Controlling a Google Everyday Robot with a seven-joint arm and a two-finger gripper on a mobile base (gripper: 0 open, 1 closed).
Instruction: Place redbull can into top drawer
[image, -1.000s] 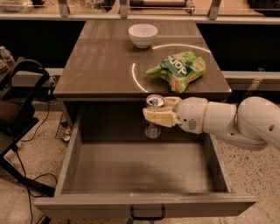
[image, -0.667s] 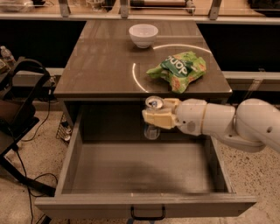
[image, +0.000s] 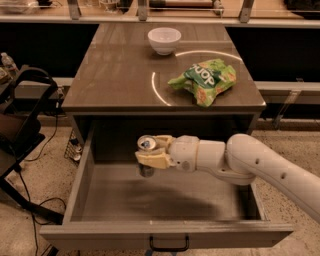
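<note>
gripper (image: 149, 151) + redbull can (image: 146, 144): moved left and down vs 1 s ago | now inside open top drawer (image: 165, 231), left of centre | floor contact: can't tell

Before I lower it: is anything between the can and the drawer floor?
Nothing visible stands in the way. The hand holds the redbull can above the open top drawer, towards its back, and the drawer floor below the can looks bare.

Green bag's (image: 204, 80) white lettering — upside down — cannot be read.
</note>
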